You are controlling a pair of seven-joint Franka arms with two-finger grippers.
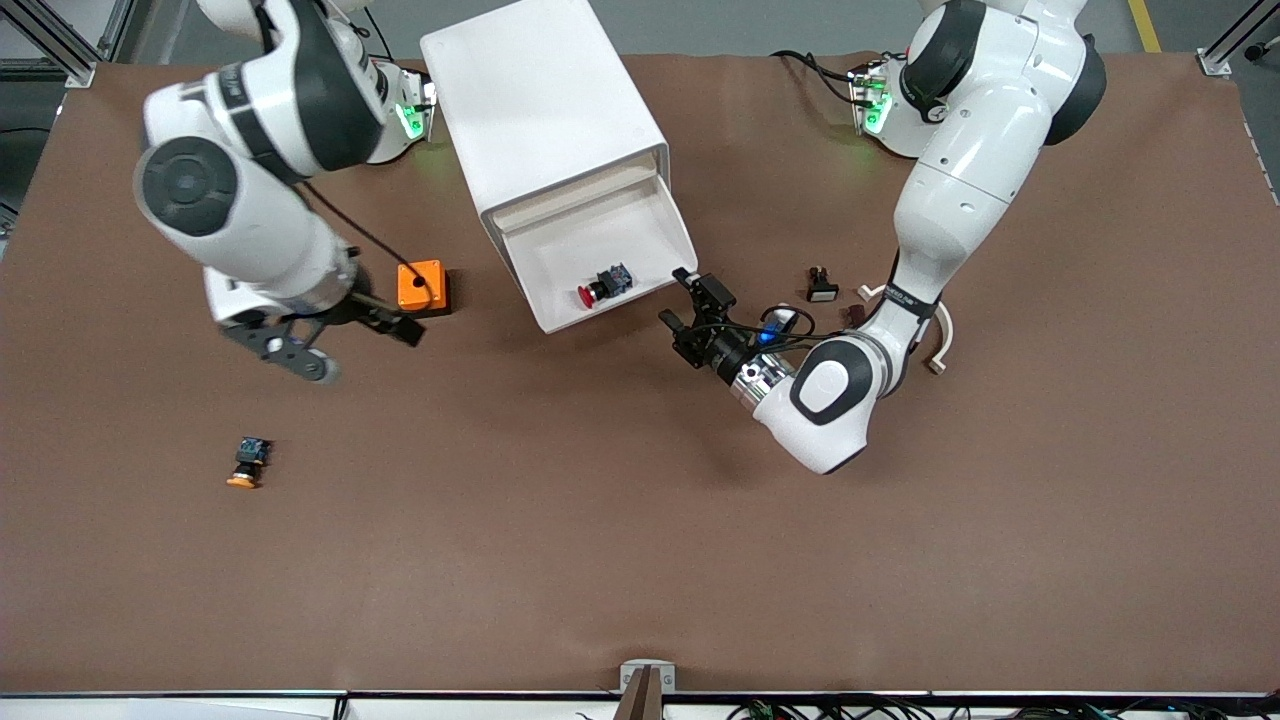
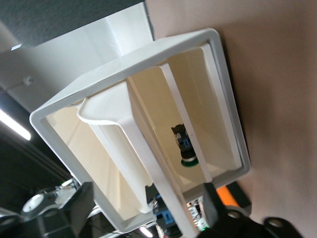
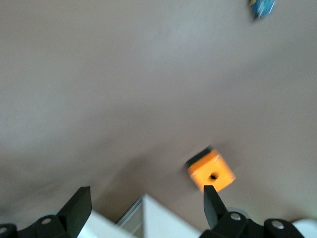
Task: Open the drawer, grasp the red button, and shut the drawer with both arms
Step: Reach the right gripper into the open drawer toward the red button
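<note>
The white cabinet [image 1: 545, 110] lies with its drawer [image 1: 563, 318] pulled out toward the front camera. The red-capped button [image 1: 600, 285] rests on the drawer floor near the front wall. My left gripper [image 1: 678, 298] is open beside the drawer's front corner toward the left arm's end, holding nothing. In the left wrist view the drawer front [image 2: 114, 144] and its lip stand between the spread fingers [image 2: 81, 198] without touching them. My right gripper [image 1: 365, 350] hangs open and empty over the table near the orange box [image 1: 421, 286].
The orange box [image 3: 211, 171] sits beside the cabinet [image 3: 163, 223] toward the right arm's end. An orange-capped button [image 1: 248, 463] lies nearer the front camera. A green-capped button [image 2: 188, 159] shows in a lower drawer. A small black-and-white part [image 1: 822, 285] and a white hook [image 1: 940, 345] lie near the left arm.
</note>
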